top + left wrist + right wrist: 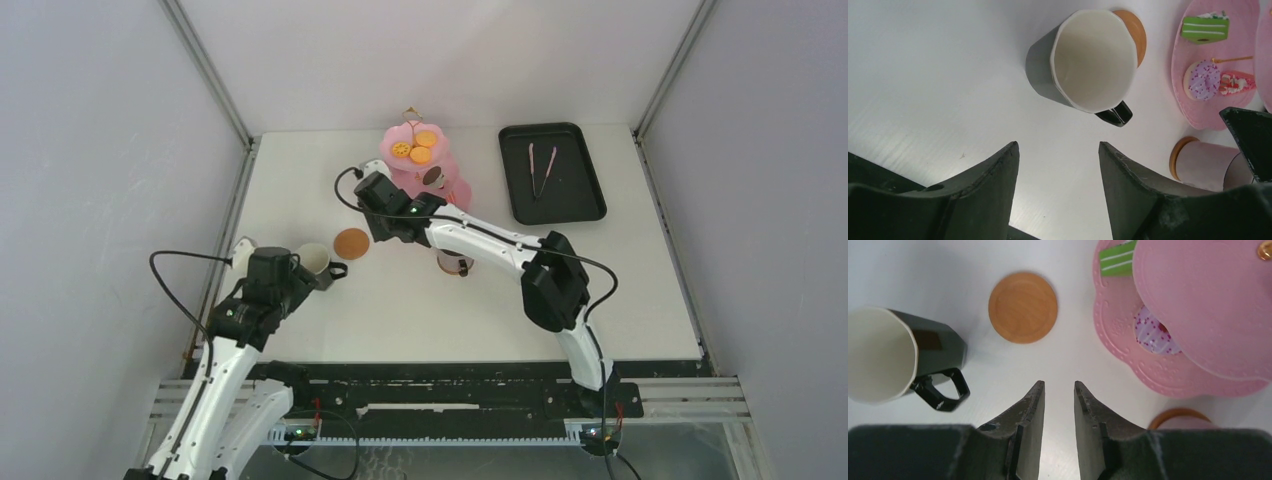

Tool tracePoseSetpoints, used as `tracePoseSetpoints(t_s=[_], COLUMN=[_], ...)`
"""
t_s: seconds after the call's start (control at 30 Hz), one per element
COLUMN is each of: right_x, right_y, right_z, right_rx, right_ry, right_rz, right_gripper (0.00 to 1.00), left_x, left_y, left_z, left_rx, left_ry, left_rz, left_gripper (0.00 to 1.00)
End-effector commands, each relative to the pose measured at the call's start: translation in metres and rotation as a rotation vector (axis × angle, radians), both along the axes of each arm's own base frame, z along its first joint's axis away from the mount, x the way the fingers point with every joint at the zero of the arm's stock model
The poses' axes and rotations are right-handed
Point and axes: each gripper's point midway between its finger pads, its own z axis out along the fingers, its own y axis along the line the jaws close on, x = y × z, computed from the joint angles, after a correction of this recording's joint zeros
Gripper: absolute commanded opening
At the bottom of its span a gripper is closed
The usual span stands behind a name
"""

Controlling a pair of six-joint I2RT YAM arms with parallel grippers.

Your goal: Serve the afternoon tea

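The pink three-tier cake stand (420, 160) stands at the back centre with toy pastries (413, 148) on it. It also shows in the left wrist view (1218, 65) and the right wrist view (1193, 315). A dark mug (315, 260) with a white inside stands upright next to a bare brown coaster (351, 242). A second mug (455, 262) sits on its coaster, partly under the right arm. My left gripper (1058, 146) is open and empty, just short of the first mug (1093, 60). My right gripper (1058, 383) is narrowly open and empty, above the table near the bare coaster (1023, 307).
A black rectangular tray (585, 185) with thin metal tongs (541, 165) lies at the back right. The right arm stretches across the middle of the table towards the stand. The side walls stand close on both sides.
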Motion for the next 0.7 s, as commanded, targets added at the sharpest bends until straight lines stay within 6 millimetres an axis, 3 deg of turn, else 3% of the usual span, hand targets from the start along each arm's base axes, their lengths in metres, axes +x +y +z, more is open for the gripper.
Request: tracePoseSetpoints(t_s=[0.0, 0.23, 0.67], right_x=[0.012, 0.02, 0.02], right_y=[0.023, 0.033, 0.027], right_z=[0.006, 0.0, 0.002], right_rx=[0.051, 0.077, 0.077], right_ry=[-0.02, -0.007, -0.024], right_rz=[0.049, 0.073, 0.089], right_gripper=[0.35, 0.33, 0.33], left_x=[0.016, 0.023, 0.042], left_y=[0.001, 0.01, 0.015], left_z=[-0.001, -0.009, -0.021], left_rx=[-0.043, -0.086, -0.098], left_ry=[-0.026, -0.023, 0.01], left_rz=[0.063, 0.161, 0.211], left_gripper=[0.65, 0.66, 0.66])
